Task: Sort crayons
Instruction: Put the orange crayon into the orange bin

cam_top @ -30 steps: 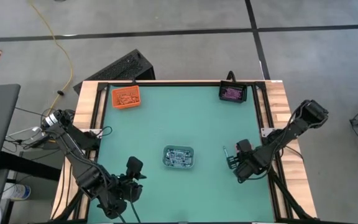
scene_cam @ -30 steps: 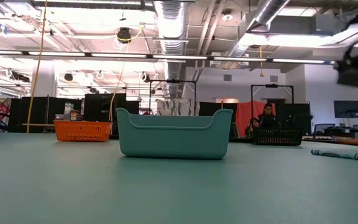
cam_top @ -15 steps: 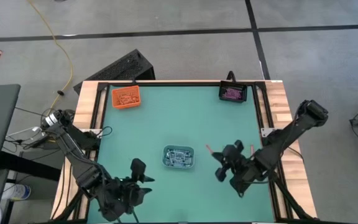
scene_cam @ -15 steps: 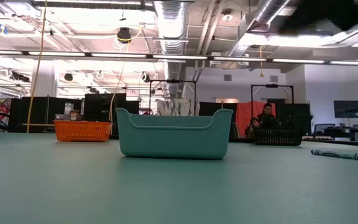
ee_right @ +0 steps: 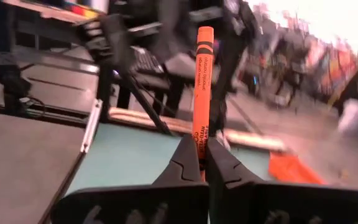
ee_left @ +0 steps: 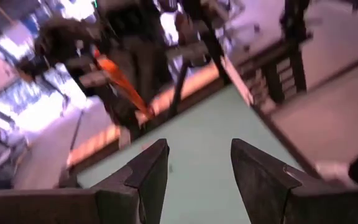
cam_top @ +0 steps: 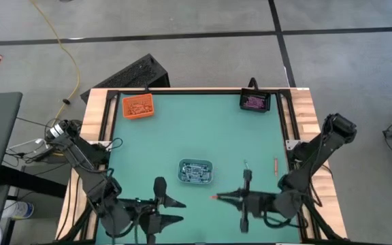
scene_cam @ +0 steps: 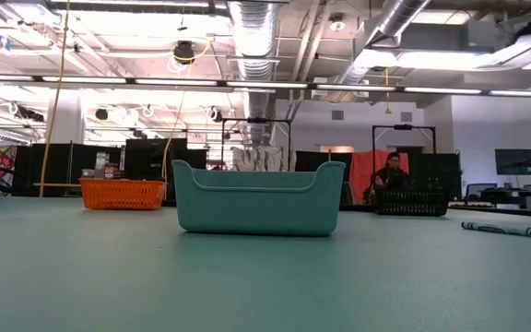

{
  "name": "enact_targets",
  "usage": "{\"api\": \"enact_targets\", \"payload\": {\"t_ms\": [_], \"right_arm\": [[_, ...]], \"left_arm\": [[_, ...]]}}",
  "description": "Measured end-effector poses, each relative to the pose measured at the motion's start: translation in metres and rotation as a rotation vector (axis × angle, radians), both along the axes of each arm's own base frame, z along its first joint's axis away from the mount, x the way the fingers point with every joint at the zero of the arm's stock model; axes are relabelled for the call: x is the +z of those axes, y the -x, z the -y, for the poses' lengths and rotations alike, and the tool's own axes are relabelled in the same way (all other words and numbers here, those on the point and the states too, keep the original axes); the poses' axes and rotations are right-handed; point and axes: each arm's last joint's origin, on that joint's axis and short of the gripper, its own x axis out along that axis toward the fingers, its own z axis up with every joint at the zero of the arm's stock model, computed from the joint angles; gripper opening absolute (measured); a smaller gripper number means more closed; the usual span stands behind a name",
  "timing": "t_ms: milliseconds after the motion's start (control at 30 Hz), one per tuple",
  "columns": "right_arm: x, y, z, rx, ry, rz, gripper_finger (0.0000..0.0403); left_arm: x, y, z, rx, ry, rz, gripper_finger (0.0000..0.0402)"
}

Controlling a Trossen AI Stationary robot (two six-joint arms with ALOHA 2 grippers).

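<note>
The right gripper (ee_right: 199, 163), near the teal tray (cam_top: 196, 171), pinches an orange crayon (ee_right: 202, 93). The left gripper (ee_left: 194, 163), also near that tray, stands spread and empty.

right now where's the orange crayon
Clamped in the right gripper: the orange crayon sticks out past its fingertips, near the table's front edge, right of the teal tray.

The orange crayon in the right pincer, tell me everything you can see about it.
The orange crayon is a thin straight stick in an orange paper wrapper with black bands and small black lettering. The right pincer is shut on its lower end, both fingers pressing it, so most of its length juts out past the tips. From above, its tip shows just ahead of that pincer, over the green table near the front edge, right of the teal tray.
</note>
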Motion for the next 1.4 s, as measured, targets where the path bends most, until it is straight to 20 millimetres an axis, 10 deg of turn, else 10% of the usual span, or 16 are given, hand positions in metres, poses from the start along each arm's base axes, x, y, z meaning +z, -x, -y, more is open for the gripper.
{"api": "enact_targets", "payload": {"t_ms": [633, 1133, 1400], "right_arm": [[0.030, -0.043, -0.069, 0.001, 0.372, 0.050, 0.0000], [0.036, -0.058, -0.061, 0.014, 0.335, 0.077, 0.0000], [0.035, -0.052, -0.066, 0.008, 0.348, 0.069, 0.0000]], "left_arm": [[0.027, -0.027, -0.018, -0.264, 0.185, 0.204, 0.0164], [0.011, -0.045, -0.003, -0.274, 0.039, 0.285, 0.0162], [0.008, -0.044, 0.001, -0.255, -0.039, 0.300, 0.0075]]}}
